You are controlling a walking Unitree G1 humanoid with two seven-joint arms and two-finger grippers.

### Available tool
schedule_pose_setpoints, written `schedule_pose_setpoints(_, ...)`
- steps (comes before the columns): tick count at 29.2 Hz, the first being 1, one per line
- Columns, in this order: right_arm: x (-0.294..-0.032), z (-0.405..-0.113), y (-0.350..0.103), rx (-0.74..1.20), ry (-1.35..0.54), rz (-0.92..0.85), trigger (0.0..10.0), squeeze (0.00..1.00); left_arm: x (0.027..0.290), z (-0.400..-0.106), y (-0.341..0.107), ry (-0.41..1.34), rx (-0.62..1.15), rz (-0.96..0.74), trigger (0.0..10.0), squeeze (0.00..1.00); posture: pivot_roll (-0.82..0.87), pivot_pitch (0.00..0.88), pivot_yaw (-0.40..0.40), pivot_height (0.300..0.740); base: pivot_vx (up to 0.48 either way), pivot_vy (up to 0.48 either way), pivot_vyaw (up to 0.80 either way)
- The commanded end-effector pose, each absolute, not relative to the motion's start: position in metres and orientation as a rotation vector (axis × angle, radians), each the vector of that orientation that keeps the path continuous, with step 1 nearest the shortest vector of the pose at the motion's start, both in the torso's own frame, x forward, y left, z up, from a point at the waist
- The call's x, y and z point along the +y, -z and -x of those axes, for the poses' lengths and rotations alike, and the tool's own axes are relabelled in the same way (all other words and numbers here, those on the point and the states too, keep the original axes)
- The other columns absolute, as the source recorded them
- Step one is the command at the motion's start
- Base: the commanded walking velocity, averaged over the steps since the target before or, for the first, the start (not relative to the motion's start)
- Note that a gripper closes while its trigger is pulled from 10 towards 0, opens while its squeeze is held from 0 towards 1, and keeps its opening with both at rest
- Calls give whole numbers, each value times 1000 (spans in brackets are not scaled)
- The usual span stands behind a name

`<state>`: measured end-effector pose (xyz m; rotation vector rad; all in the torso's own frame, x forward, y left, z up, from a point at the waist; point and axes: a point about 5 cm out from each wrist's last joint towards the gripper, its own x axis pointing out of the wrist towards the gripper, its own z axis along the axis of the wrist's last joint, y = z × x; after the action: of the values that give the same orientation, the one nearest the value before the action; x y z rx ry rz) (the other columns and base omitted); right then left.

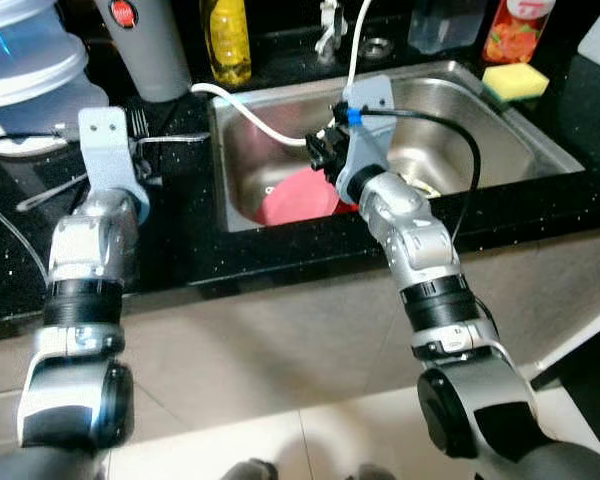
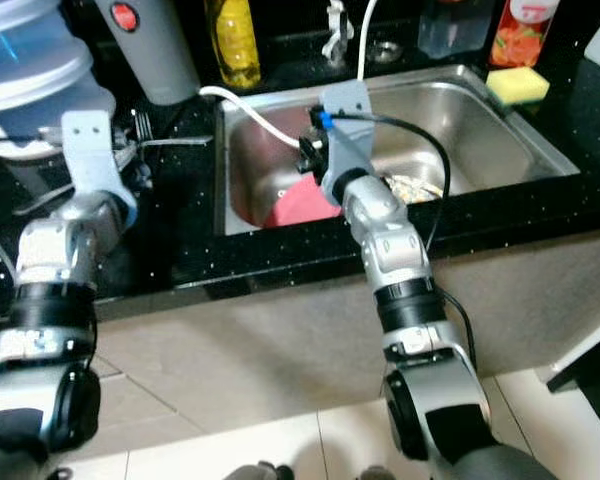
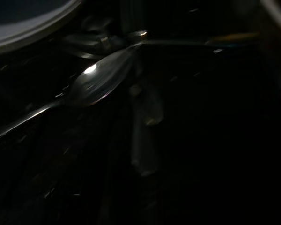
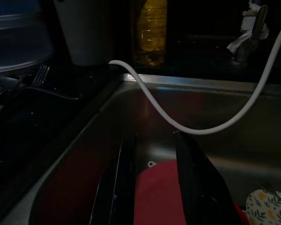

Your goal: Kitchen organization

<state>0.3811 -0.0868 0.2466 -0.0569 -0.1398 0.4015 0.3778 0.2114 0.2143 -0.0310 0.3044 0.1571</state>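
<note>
Item: red plate [image 1: 298,197], lying on the floor of the steel sink [image 1: 500,125], partly under a white hose [image 4: 178,123] that sags across the basin. Right gripper [image 4: 155,187]: poised over the plate's near edge, fingers parted, holding nothing. Left gripper [image 1: 108,150]: above the black counter [image 1: 180,240] by a spoon [image 3: 100,77] and fork [image 4: 40,75]; whether its fingers are parted cannot be told. Handling note: likely step is lifting the plate; straddle the rim squarely, stay under the hose, close firmly, since wet steel probably lets it slide.
</note>
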Motion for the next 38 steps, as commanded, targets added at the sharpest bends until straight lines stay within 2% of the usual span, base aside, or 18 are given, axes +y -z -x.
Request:
schedule_pose_setpoints(1, -82, -381, -248, -147, -412, 48, 10000, 0, 215, -379, -212, -153, 320, 22, 10000, 0, 140, 63, 90, 740, 0, 0, 0)
schedule_pose_setpoints(7, -82, -380, -248, -148, -409, 46, 10000, 0, 204, -381, -206, -124, 343, 40, 10000, 0, 137, 68, 95, 740, 0, 0, 0)
schedule_pose_setpoints(9, -83, -380, -247, -147, -407, 45, 10000, 0, 206, -377, -198, -170, 380, 82, 8980, 0, 136, 72, 99, 740, 0, 0, 0)
schedule_pose_setpoints(10, -84, -380, -247, -146, -406, 44, 10000, 0, 208, -376, -194, -194, 396, 102, 8980, 0, 136, 72, 99, 740, 0, 0, 0)
schedule_pose_setpoints(11, -84, -380, -247, -145, -404, 44, 10000, 0, 210, -374, -191, -210, 405, 116, 8353, 0, 140, 74, 97, 740, 0, 0, 0)
schedule_pose_setpoints(13, -84, -380, -246, -144, -403, 44, 10000, 0, 210, -373, -189, -216, 417, 141, 8353, 0, 140, 74, 97, 740, 0, 0, 0)
schedule_pose_setpoints(14, -85, -380, -246, -143, -403, 44, 10000, 0, 210, -372, -187, -210, 428, 168, 7294, 0, 145, 74, 95, 740, 0, 0, 0)
schedule_pose_setpoints(15, -85, -380, -246, -143, -403, 44, 10000, 0, 210, -372, -187, -210, 428, 168, 7294, 0, 145, 74, 95, 740, 0, 0, 0)
schedule_pose_setpoints(16, -85, -380, -246, -141, -403, 45, 10000, 0, 209, -371, -184, -199, 445, 202, 4039, 0, 145, 74, 95, 740, 0, 0, 0)
schedule_pose_setpoints(17, -83, -380, -245, -141, -407, 44, 10000, 0, 205, -369, -178, -177, 477, 241, 0, 0, 148, 74, 94, 740, 0, 0, 0)
schedule_pose_setpoints(23, -80, -380, -247, -148, -416, 42, 10000, 0, 191, -349, -135, -112, 677, 322, 0, 0, 146, 62, 93, 740, 0, 0, 0)
schedule_pose_setpoints(26, -81, -380, -247, -148, -416, 43, 10000, 0, 184, -339, -123, -108, 718, 274, 0, 0, 148, 59, 91, 740, 0, 0, 0)
schedule_pose_setpoints(31, -80, -380, -247, -149, -422, 47, 10000, 0, 186, -329, -111, -145, 743, 131, 0, 0, 148, 51, 87, 740, 0, 0, 0)
schedule_pose_setpoints(38, -81, -381, -249, -155, -421, 50, 10000, 0, 189, -334, -123, -162, 679, 83, 0, 0, 145, 34, 85, 740, 0, 0, 0)
